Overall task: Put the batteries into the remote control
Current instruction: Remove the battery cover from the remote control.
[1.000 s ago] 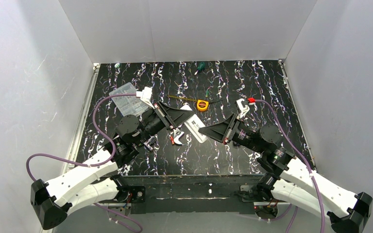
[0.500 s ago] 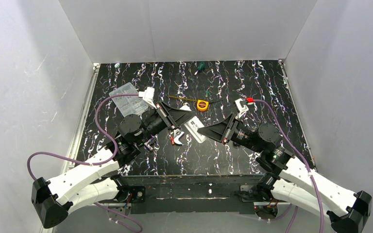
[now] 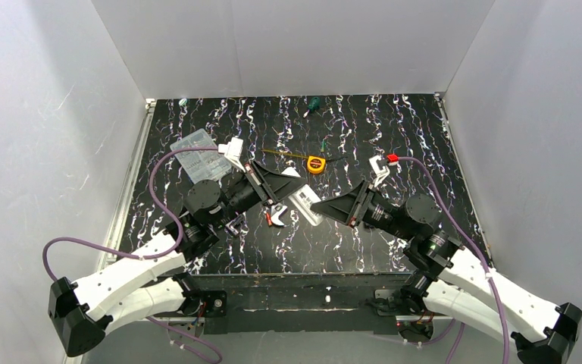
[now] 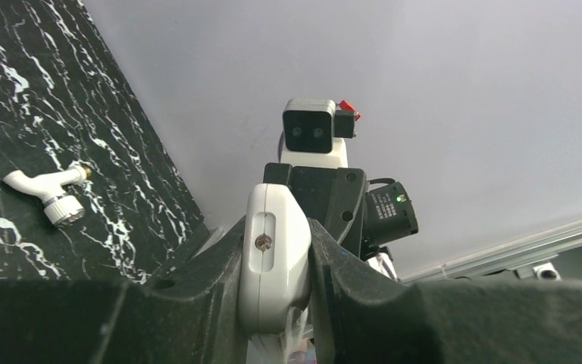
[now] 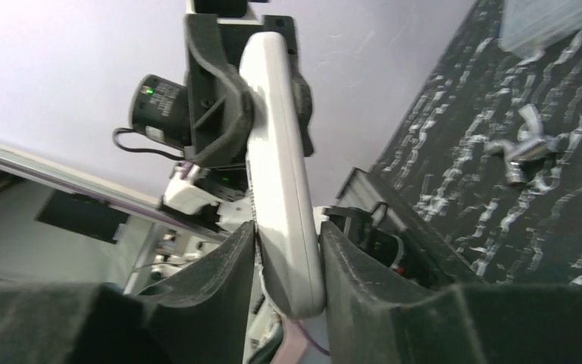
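Black, white-veined surface [image 3: 394, 129] between white walls: over its middle the remote [image 3: 305, 205] is held off it, the left fingers [image 4: 356, 288] pinching one end tightly and the right fingers [image 5: 364, 280] flanking the other end, both seeming to touch it. Just left of the remote lies a silver metal piece [image 3: 276, 218], with a yellow tape measure [image 3: 316, 164] farther back. A clear box [image 3: 195, 158] sits far left, and a white tap piece [image 4: 45, 196] lies on the surface.

A clear box [image 3: 195, 155] sat left on the black worktop [image 3: 394, 121]. A yellow tape measure [image 3: 316, 164] lay mid-worktop, a green screwdriver [image 3: 313, 103] at the back.
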